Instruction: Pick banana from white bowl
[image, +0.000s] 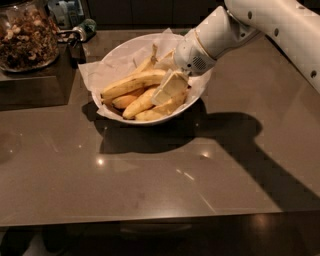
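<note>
we see a yellow banana (132, 84) with brownish streaks, a glossy white bowl (125, 52), white crinkled paper (92, 75), a cream-white gripper (169, 90) low inside the bowl, a grey-brown shiny table (150, 175) — mottled brown and tan nuts (25, 37)
</note>
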